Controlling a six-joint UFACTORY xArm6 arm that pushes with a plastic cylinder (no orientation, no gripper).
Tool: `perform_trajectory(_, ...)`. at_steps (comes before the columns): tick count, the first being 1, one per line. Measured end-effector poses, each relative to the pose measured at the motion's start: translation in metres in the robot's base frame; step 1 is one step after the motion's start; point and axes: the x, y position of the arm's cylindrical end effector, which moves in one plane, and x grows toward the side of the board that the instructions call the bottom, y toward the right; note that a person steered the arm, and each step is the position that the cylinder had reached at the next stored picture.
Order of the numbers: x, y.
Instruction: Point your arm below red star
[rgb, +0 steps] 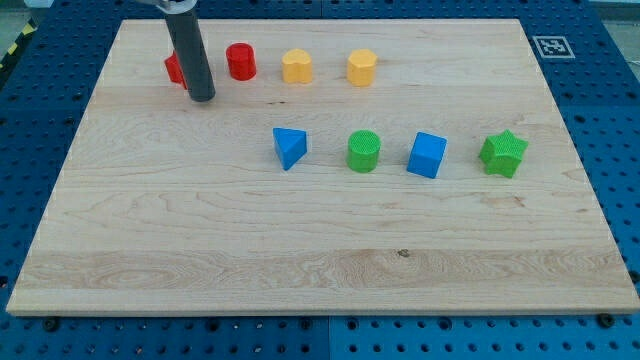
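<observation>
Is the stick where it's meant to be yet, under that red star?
Nearly done. My tip sits toward the view's bottom-right of the red star, whose shape the rod partly hides. What may remain is a small nudge toward the view's left. The red cylinder looks untouched.

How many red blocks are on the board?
2. One red block is at the view's top left, partly hidden behind my rod, with my tip just below-right of it. The red cylinder stands right of it.
</observation>
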Motion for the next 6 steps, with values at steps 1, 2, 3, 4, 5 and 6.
perform_trajectory(1, 0.0, -0.002)
perform_trajectory(2, 0.0, -0.008)
perform_trajectory(3, 0.0, -0.023)
perform_trajectory(4, 0.0, -0.027)
perform_trajectory(5, 0.0, -0.025)
perform_trajectory(6, 0.0, -0.007)
